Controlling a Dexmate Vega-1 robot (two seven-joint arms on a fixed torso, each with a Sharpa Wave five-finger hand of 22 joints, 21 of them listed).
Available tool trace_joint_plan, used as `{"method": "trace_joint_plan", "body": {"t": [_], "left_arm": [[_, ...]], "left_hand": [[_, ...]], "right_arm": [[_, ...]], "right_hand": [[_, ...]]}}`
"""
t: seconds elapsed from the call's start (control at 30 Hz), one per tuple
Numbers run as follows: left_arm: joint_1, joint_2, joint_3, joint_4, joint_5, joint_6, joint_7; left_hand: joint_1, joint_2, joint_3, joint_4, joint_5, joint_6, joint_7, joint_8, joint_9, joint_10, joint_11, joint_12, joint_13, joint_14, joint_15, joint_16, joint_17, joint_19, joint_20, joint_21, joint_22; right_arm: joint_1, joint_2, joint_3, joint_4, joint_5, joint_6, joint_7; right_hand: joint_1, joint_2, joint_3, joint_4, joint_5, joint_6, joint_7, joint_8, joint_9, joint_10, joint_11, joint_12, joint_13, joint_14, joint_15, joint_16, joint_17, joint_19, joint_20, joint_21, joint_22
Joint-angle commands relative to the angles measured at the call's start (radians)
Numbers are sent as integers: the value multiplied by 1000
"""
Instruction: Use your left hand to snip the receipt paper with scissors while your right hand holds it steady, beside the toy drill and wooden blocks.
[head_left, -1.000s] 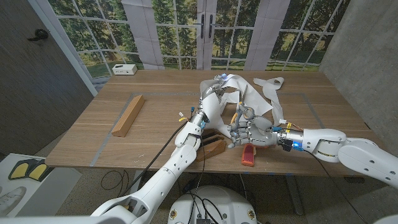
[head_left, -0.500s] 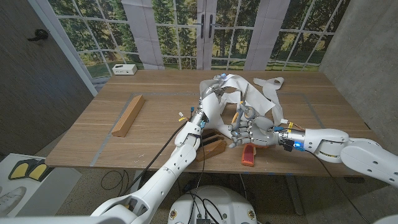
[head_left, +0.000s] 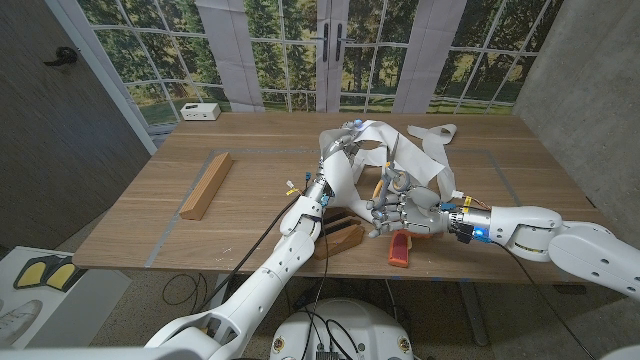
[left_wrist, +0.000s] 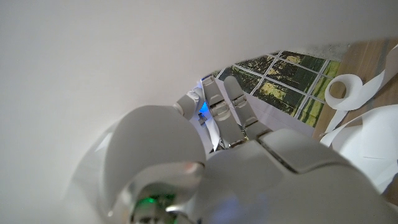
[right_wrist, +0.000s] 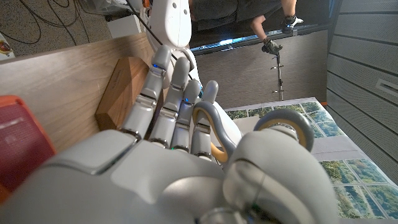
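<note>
The white receipt paper (head_left: 405, 150) lies in loose curls at the table's far middle, with its roll (left_wrist: 345, 90) beside it. My left hand (head_left: 345, 150) is raised at the paper's left end and holds a lifted strip; its fingers (left_wrist: 233, 109) press against the paper sheet (left_wrist: 124, 62). My right hand (head_left: 402, 212) stands just in front of the paper and grips the grey scissors (head_left: 390, 185), whose handle loops (right_wrist: 283, 124) sit around its thumb and fingers. The blades point up toward the paper. An orange toy drill (head_left: 400, 250) lies under the right hand.
A small wooden block (head_left: 346, 236) sits at the front edge by my left forearm, also seen as block (right_wrist: 124, 87). A long wooden block (head_left: 206, 185) lies to the left. A white box (head_left: 200, 111) stands at the far left. A person (right_wrist: 273, 25) is behind.
</note>
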Motion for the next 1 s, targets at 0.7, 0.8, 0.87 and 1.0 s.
{"method": "trace_joint_plan", "body": {"t": [0.7, 0.8, 0.87, 1.0], "left_arm": [[9, 10, -8, -2, -7, 18, -11], [10, 9, -9, -1, -9, 20, -10], [9, 9, -9, 1, -9, 21, -12], [10, 11, -10, 1, -10, 24, -10]], "left_hand": [[11, 0, 1, 1, 1, 12, -3, -2, -2, 14, -1, -7, 5, 14, -91, 7, -2, -13, -122, 14, 1], [12, 0, 1, 0, 1, 13, -3, -2, -3, 13, -1, -8, 4, 15, -91, 7, -2, -13, -123, 15, 2], [12, 0, 1, 1, 1, 11, -3, -2, -1, 13, -1, -9, 3, 16, -91, 8, -2, -13, -122, 16, 2], [12, 0, 1, 0, 1, 10, -4, -1, 0, 15, -1, -8, 5, 17, -92, 8, -2, -14, -123, 17, 2]], "right_arm": [[-24, 2, 14, -17, -1, 3, -21], [-29, 3, 17, -17, 0, 4, -23], [-33, 3, 19, -17, -2, 7, -23], [-40, 3, 24, -19, -1, 9, -26]], "right_hand": [[106, 70, 58, -45, -2, 57, 4, -26, -17, 19, -4, 9, -6, 17, -21, 3, 6, 12, -1, -11, 3], [136, 85, 76, -60, -8, 61, 4, -28, -16, 24, -9, 9, -9, 19, -26, 3, 4, 12, -3, -12, 4], [146, 87, 80, -65, -13, 65, 3, -29, -15, 30, -9, 11, -10, 20, -24, 3, 5, 13, -2, -12, 4], [171, 92, 94, -79, -26, 80, -3, -31, -17, 40, -15, 12, -15, 26, -26, 6, 8, 15, -4, -11, 4]]}}
